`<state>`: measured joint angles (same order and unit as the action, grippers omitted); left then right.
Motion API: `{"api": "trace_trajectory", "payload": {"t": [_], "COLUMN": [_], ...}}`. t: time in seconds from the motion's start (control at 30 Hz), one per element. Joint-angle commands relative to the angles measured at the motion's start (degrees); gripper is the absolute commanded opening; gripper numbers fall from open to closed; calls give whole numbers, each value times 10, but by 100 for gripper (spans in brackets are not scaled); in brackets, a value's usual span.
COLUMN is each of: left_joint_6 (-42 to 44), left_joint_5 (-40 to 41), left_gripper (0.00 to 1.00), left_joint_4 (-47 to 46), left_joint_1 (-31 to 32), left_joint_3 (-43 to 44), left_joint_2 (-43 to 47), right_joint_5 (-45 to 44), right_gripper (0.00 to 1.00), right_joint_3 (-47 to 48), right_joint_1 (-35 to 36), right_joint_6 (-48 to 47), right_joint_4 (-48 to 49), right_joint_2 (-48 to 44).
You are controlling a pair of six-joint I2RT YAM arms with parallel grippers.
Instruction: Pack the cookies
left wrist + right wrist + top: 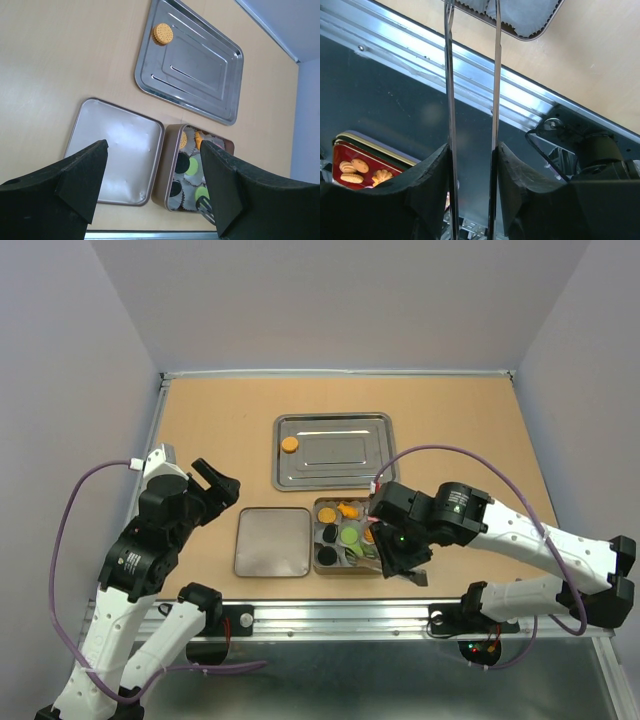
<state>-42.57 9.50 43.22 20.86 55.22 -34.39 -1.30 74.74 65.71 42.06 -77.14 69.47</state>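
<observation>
Keep the right gripper (472, 185) pinched on the tongs (496, 75), lift them straight clear of the tin (161, 170) holding most cookies (193, 165), then approach the lone orange cookie (162, 33) at the tray (200, 65) corner, leaving the left gripper (154, 150) spread near the lid (115, 145)

Right pincer (472, 150) and tongs (495, 75) overhang the tin (161, 170); beyond one cookie (162, 33), tray (200, 65) lies bare.

One orange cookie (289, 444) lies flat in the tray's (335, 455) far-left corner. Orange, black and green cookies (349, 535) sit in the tin (345, 571).
</observation>
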Motion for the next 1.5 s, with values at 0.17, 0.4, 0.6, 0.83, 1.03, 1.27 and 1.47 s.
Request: {"api": "trace_trajectory", "payload": {"t": [0.17,0.4,0.6,0.83,1.03,1.27,1.47], "left_joint_6": [2,-1,-2,-1,3,20,30], "left_joint_5": [6,3,3,5,4,-4,-9], "left_gripper": [86,86,86,86,86,86,86], "left_joint_4": [-13,-18,-18,-23,-24,-32,-43], "left_joint_1": [-2,-2,-2,-2,-2,-2,-2], "left_joint_3": [5,4,4,5,7,14,16], "left_joint_2": [-9,-12,-12,-13,-17,-46,-59], "right_joint_5": [4,-5,-30,-69,-113,-34,9], "right_gripper": [52,54,54,55,55,53,51], "right_joint_3": [-8,20,129,269,355,459,550], "right_joint_1": [1,2,2,1,-23,-145,-197], "right_joint_6": [-1,-5,-22,-60,-105,-167,-177], "right_joint_4": [26,28,-1,-25,-20,30,48], "right_joint_2": [1,12,56,153,253,357,462]}}
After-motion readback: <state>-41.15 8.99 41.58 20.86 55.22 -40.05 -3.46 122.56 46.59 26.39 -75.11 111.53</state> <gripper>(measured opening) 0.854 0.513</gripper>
